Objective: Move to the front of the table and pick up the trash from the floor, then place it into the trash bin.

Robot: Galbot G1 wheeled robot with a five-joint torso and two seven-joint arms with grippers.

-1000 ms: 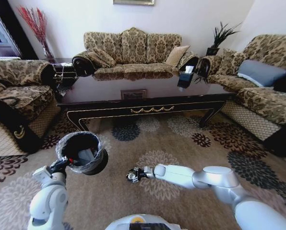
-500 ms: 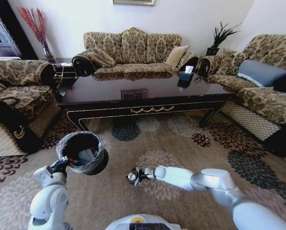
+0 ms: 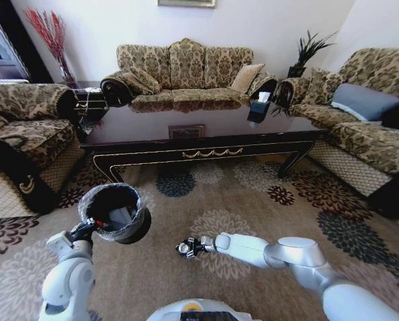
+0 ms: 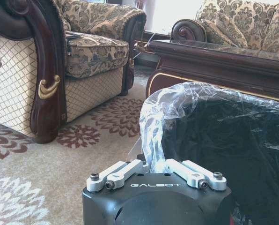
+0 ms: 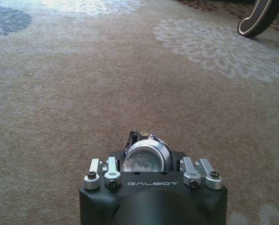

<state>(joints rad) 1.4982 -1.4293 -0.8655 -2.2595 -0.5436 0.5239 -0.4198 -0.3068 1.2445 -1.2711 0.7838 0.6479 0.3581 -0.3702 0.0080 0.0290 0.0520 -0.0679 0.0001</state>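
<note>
The right claw (image 5: 146,161) is clamped on a small round silvery can-like piece (image 5: 146,158), the bit of trash in hand, which sits between the jaws with its shiny round end facing up and back toward the wrist camera. In the head view this right claw (image 3: 188,247) hangs low over the floor (image 3: 253,194), its arm stretched across the robot's front and pointing to the robot's left.

The left claw (image 4: 156,161) is closed on the folded edge of the plastic liner of the trash bin (image 4: 223,136), holding the bin up off the carpet. From the head view, the left claw (image 3: 84,231) grips the near rim, and the trash bin (image 3: 114,212) tilts its mouth up and toward the robot, with something grey and something red already lying inside.

The bin's open mouth lies to the left of the can and higher, with bare carpet between the two, near but apart. The drop therefore looks to call for the right claw to travel left and upward until the can is above the rim.

Beyond both stands the low dark table (image 3: 199,127), with sofas around it.
</note>
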